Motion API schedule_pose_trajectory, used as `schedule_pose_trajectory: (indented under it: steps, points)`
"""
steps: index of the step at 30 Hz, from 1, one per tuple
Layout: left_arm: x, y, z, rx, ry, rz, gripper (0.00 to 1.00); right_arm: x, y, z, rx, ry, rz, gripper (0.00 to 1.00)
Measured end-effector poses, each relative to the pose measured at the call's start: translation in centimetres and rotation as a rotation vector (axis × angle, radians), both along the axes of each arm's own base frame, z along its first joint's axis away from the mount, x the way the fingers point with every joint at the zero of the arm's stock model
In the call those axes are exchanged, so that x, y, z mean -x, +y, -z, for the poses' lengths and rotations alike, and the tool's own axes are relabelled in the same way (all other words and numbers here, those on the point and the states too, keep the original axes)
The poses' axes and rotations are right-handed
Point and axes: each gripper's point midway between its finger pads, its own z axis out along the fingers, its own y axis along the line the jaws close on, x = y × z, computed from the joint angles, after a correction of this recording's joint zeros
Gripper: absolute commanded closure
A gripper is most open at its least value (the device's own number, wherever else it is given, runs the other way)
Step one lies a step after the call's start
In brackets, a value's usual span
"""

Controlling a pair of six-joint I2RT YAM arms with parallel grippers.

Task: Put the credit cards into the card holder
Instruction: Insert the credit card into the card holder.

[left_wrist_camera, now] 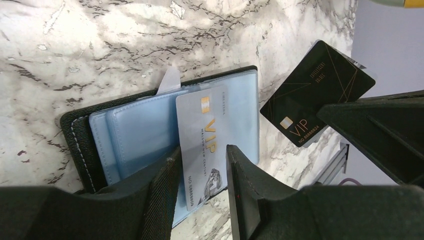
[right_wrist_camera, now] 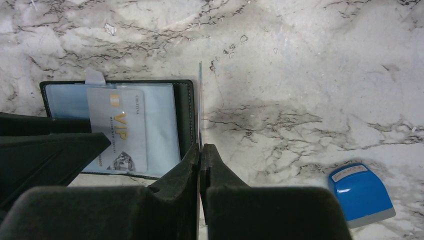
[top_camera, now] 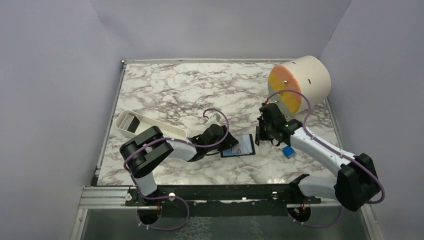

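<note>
The card holder (left_wrist_camera: pixel 80 130) lies open on the marble, black outside and light blue inside; it also shows in the top view (top_camera: pixel 245 145). A silver credit card (left_wrist_camera: pixel 205 125) rests on its blue pockets, its upper end tucked in. My left gripper (left_wrist_camera: pixel 204 152) stands open over that card's lower end, a finger on each side and a gap showing. My right gripper (right_wrist_camera: pixel 200 146) is shut on a black credit card (left_wrist_camera: pixel 315 90), held upright just right of the holder (right_wrist_camera: pixel 186 115) and seen edge-on (right_wrist_camera: pixel 200 100) from its own wrist.
A white oblong tray (top_camera: pixel 165 129) with dark cards (top_camera: pixel 131 121) in it sits behind the left arm. A small blue block (top_camera: pixel 288 151) lies right of the holder, under the right arm. A cream drum with an orange-yellow face (top_camera: pixel 305 82) stands at the back right.
</note>
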Motion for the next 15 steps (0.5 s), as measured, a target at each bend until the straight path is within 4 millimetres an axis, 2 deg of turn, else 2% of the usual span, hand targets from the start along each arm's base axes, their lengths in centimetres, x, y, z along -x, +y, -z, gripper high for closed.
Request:
schedule_pose_trajectory:
  steps: [7,15]
  points:
    - [0.1,0.2,0.0,-0.029,-0.008,0.010,0.59,0.2,0.1,0.7,0.000,0.021,-0.006,0.99]
    - [0.3,-0.3,-0.1,-0.041,-0.001,0.021,0.59,0.8,1.3,0.9,-0.064,0.039,-0.040,0.99]
